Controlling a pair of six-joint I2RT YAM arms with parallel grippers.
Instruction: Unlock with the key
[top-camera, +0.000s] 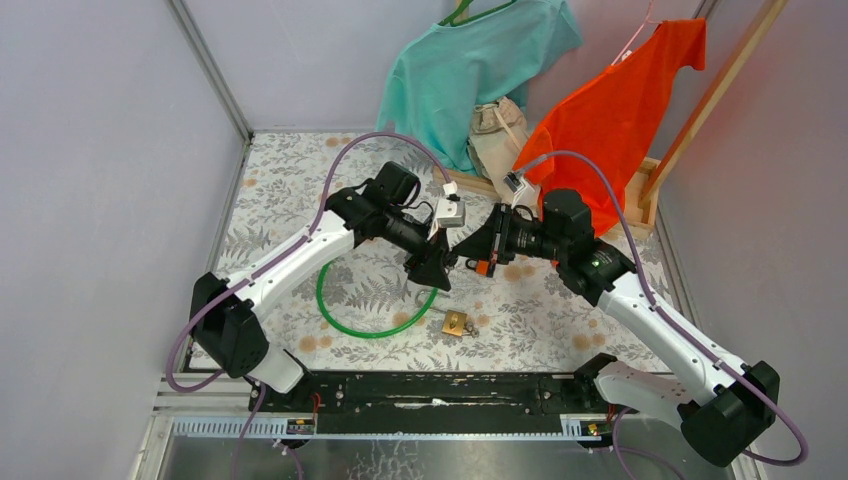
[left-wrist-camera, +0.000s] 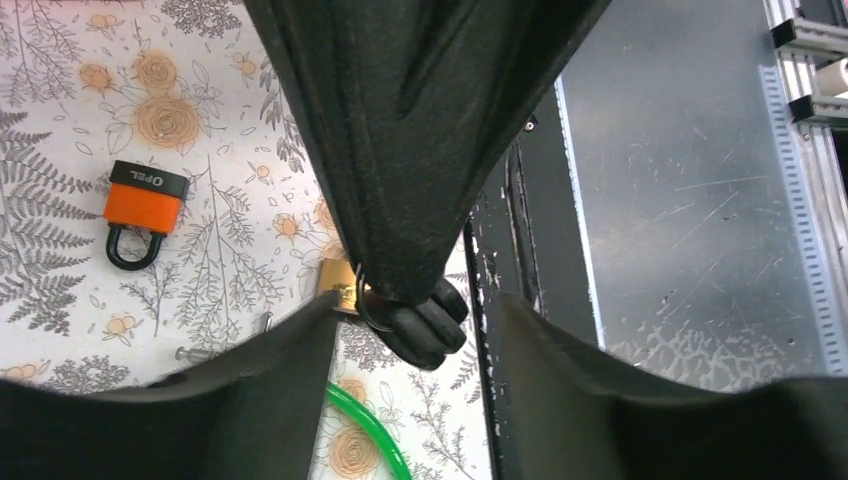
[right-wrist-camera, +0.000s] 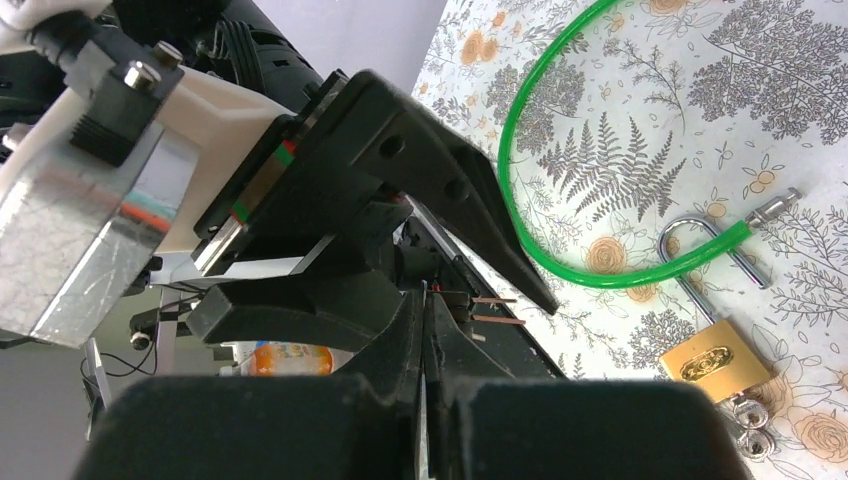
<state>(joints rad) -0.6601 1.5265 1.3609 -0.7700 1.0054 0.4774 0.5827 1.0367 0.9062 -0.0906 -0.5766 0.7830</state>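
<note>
Grey walls (top-camera: 100, 150) box a fern-printed tablecloth (top-camera: 290, 190) — teal shirt (top-camera: 470, 60), orange shirt (top-camera: 620, 110) behind.

1. On my table (top-camera: 560, 320), the padlock (top-camera: 455, 322) lies near the front edge, its shackle crossing the right side of the tube ring (top-camera: 372, 336).
2. Its keys (top-camera: 470, 327) lie just right of it.
3. A second padlock (left-wrist-camera: 145, 205) lies farther back, apart.
4. Garments (top-camera: 480, 60) hang behind the table.

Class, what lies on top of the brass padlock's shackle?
The green tube lies across the brass padlock's shackle, hiding the metal beneath that crossing. The keyhole cannot be seen; keys lie at its base.
</note>
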